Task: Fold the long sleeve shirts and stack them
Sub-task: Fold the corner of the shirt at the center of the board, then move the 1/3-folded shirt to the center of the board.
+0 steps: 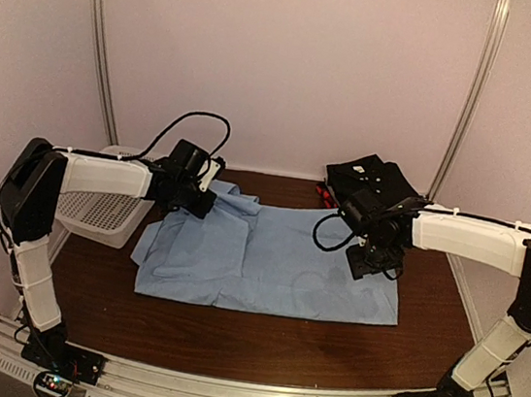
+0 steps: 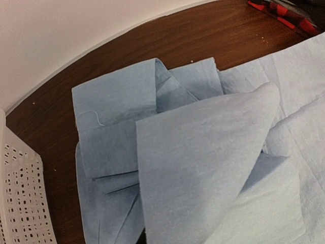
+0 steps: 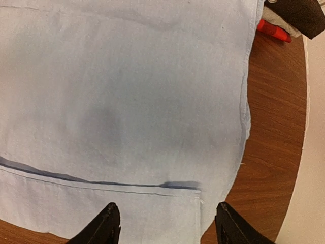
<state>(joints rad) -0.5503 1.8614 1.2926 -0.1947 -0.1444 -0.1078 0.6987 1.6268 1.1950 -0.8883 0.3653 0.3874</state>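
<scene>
The light blue shirt (image 1: 276, 268) lies spread across the middle of the table (image 1: 275, 347), flat on the right and bunched into folds at far left. The L gripper (image 1: 195, 197) is held above that bunch. In its wrist view a flap (image 2: 203, 168) of the cloth rises toward the lens, but only a dark fingertip is in shot, so you can't tell if the jaws are pinching it.

The R gripper (image 3: 166, 216) hovers low over the shirt's right part, jaws spread w/ nothing between them.

This looks like the left side being folded in over the body. If so:
- Carry the flap low and straight toward the right.
- Lay it down w/o dragging the layer beneath.
- Use R to pin the flat cloth first.
- Smooth the far-left bunch before creasing.

Stay clear of the folded stack (image 1: 371, 181) at far right and the basket (image 1: 96, 217) at far left.
</scene>
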